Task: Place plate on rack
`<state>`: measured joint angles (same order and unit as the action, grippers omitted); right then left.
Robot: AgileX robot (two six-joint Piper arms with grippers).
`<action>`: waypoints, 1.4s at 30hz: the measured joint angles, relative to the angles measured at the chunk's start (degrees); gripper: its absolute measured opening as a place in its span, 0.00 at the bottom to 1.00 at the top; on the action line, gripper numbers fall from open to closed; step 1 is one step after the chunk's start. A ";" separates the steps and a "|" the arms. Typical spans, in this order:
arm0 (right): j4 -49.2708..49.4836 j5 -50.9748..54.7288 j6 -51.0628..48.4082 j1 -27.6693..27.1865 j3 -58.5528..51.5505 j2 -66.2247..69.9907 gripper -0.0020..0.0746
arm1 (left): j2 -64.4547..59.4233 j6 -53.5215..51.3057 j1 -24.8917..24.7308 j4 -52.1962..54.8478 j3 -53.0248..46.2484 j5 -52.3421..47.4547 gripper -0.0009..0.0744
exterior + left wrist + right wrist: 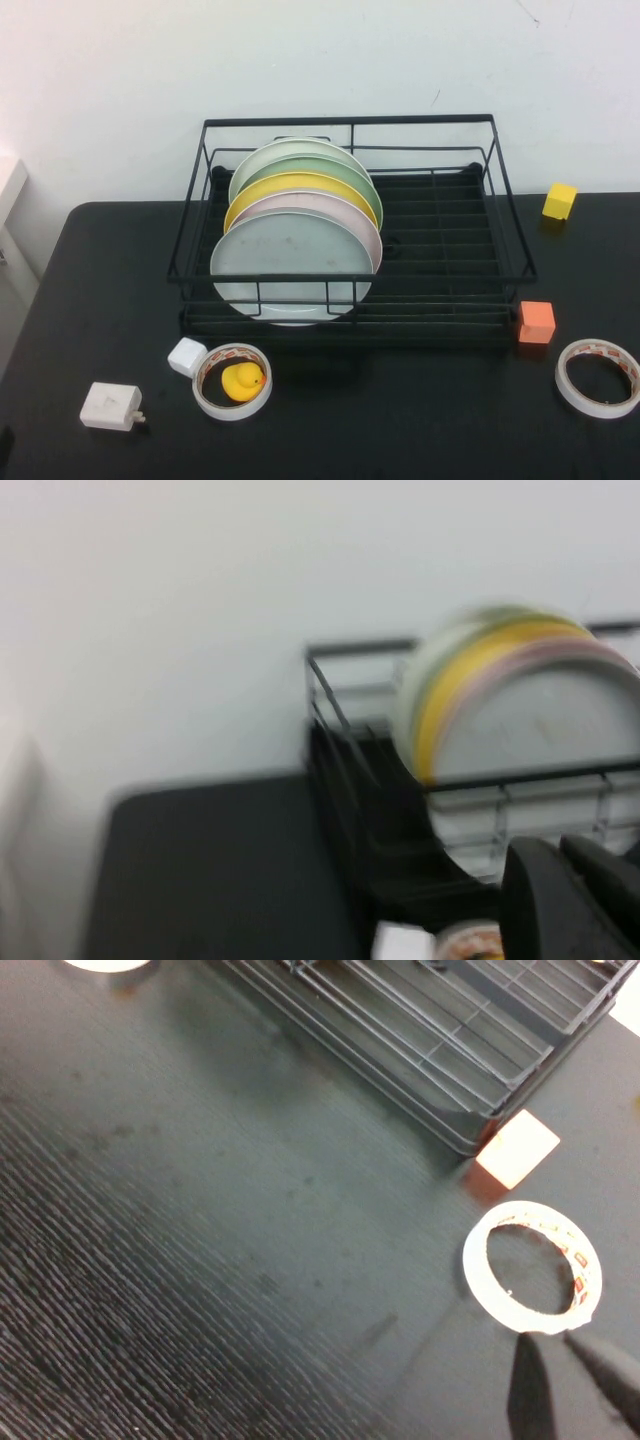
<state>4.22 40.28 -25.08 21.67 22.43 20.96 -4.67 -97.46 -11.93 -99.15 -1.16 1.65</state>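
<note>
No readable text, label, brand, number or sign shows in any view. The white tape roll with reddish inner printing (598, 377), lying on the black tabletop (400, 420), carries marks on its inner face, but they are too small to make out. The second white tape roll ringing a yellow rubber duck (232, 381) bears similar reddish marks, equally illegible.

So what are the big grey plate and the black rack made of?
The plate looks like matte plastic or melamine: dull pale grey-blue with faint smudges, though ceramic is possible. The rack looks like thin metal wire with a black coating. The left pincer hangs well away from the rack; the right pincer hangs over the table.
</note>
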 joint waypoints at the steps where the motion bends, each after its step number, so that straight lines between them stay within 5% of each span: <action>1: 0.00 0.11 0.00 0.00 0.00 0.00 0.03 | 0.94 -0.96 0.00 0.00 0.00 0.62 0.01; 27: 0.22 0.11 0.00 0.00 0.00 0.00 0.03 | 5.30 -0.36 0.00 1.40 0.00 5.81 0.01; 30: 0.22 0.11 0.00 0.00 0.00 0.00 0.03 | 5.30 13.70 0.00 17.51 0.00 3.44 0.01; 37: 0.22 0.11 0.00 0.00 0.00 0.00 0.03 | 5.42 79.55 3.64 75.32 0.00 -10.73 0.01; 42: 0.30 0.11 0.00 0.00 0.00 0.00 0.03 | 5.53 108.39 5.91 92.56 0.11 -19.40 0.01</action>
<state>4.53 40.39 -25.08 21.67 22.43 20.96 0.86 10.94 -6.02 -6.60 -1.05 -17.75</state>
